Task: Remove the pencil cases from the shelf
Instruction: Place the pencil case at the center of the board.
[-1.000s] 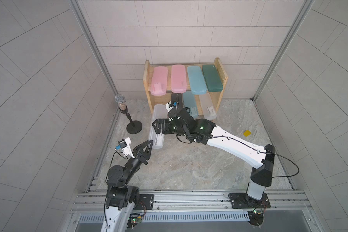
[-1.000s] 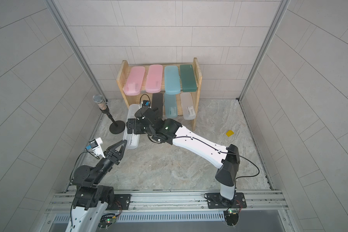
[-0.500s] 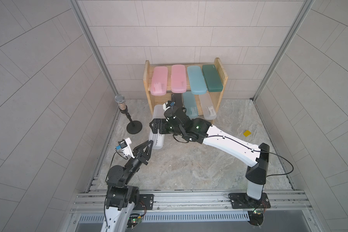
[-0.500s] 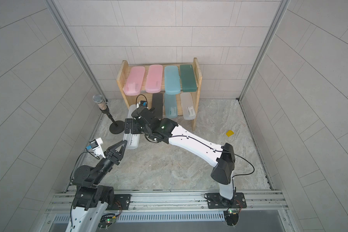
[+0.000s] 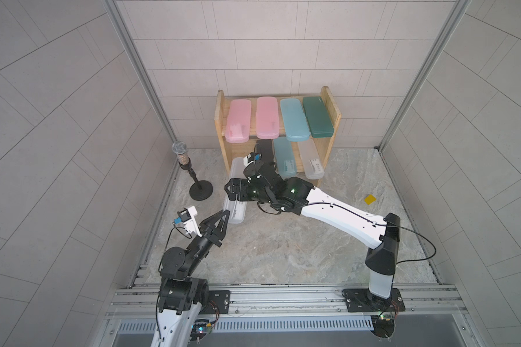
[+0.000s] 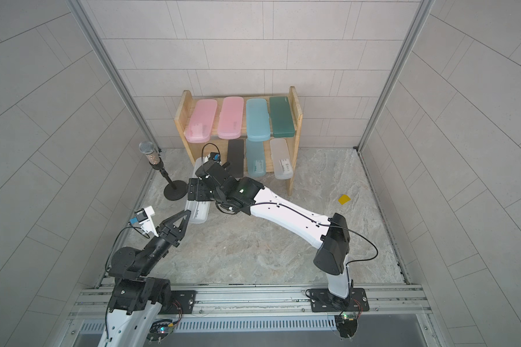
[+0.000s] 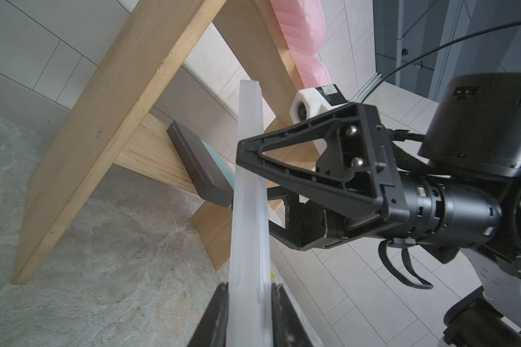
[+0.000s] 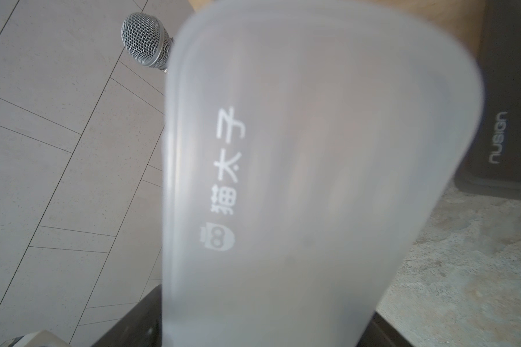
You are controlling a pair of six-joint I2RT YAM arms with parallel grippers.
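left wall (image 5: 57,120): big pale grey tiles laid on a slant, fills the whole left of the frame and meets the back wall (image 5: 268,45) at a metal corner post (image 5: 143,75)
microphone (image 5: 179,150): on a round black stand, left of centre on the bench, near that corner
left pincer (image 5: 226,212): comes up from the lower left, clamped narrow on the near end of the frosted clear case (image 5: 236,169)
frosted clear case: out of the shelf, centre-left, far end just in front of the shelf's left panel
right pincer (image 5: 230,192): a finger either side of that case's middle. Honestly can't tell if it's squeezing
shelf (image 5: 331,102): pine, upper centre against the back wall. Top tier has left pink case (image 5: 238,123), right pink case (image 5: 266,118), upper light blue case (image 5: 294,120), dark green case (image 5: 317,115). Lower tier has black case (image 6: 235,154), lower light blue case (image 5: 285,159), second frosted case (image 5: 312,159)
bench (image 5: 283,249): grey marbled stone look, with an aluminium rail (image 5: 283,296) along the bottom edge
yellow scrap (image 5: 370,199): lying flat, right of centre, well apart from the shelf
right wall (image 5: 478,135): same slanted tiles
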